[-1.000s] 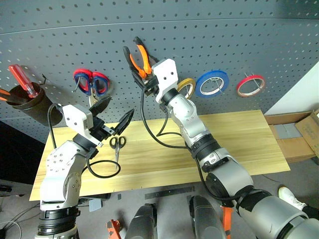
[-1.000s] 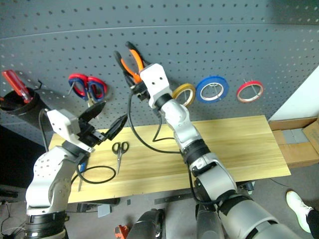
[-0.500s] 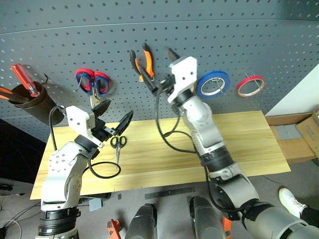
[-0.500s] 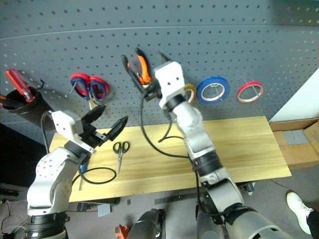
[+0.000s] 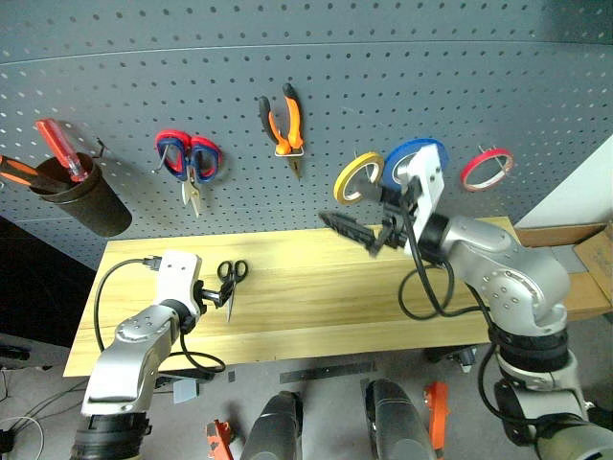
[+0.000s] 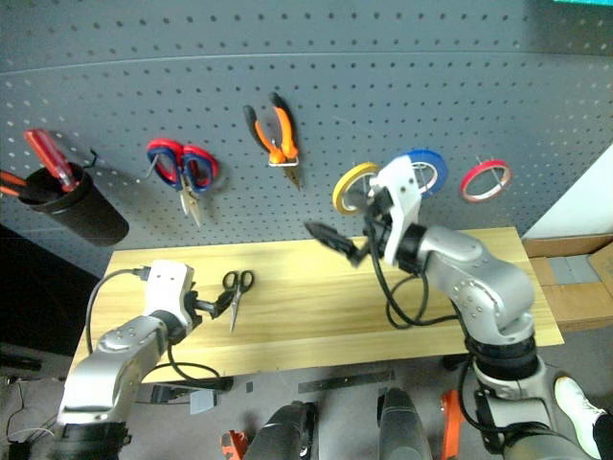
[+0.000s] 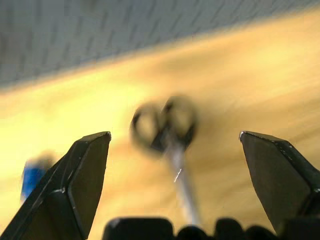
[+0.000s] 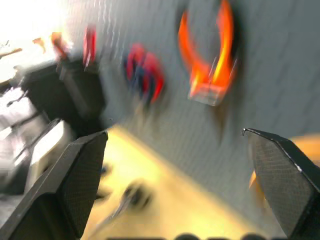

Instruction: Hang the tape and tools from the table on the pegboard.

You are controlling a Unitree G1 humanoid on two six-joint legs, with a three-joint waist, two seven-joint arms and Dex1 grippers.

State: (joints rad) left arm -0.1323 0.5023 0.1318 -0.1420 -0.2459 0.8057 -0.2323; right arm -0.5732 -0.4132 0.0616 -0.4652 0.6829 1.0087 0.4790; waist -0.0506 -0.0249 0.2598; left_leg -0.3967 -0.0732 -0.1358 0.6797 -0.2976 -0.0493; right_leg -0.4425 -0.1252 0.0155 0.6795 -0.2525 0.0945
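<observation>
The orange-and-black pliers (image 5: pixel 284 119) hang on a hook of the dark grey pegboard (image 5: pixel 450 67). The red tape (image 5: pixel 486 166) hangs at its far right. Small black-handled scissors (image 5: pixel 230 277) lie on the left of the wooden table (image 5: pixel 316 307). My left gripper (image 7: pixel 173 134) is open and low over the table, its fingers on either side of the scissors' handles without touching them. A blue blur, probably the screwdriver handle (image 7: pixel 33 172), lies beside it. In the air over the table's middle my right gripper (image 5: pixel 350 232) is open and empty, below and right of the pliers.
Red-and-blue scissors (image 5: pixel 189 157), a yellow roll (image 5: pixel 352 179) and a blue roll (image 5: pixel 414 156) hang on the board. A black cup (image 5: pixel 84 197) with a red screwdriver hangs at the left. Cardboard boxes (image 5: pixel 575 251) stand past the table's right end.
The right gripper let go of the pliers, now on their hook, opened, and drew back down to the right. The left gripper sank to the table at the scissors.
</observation>
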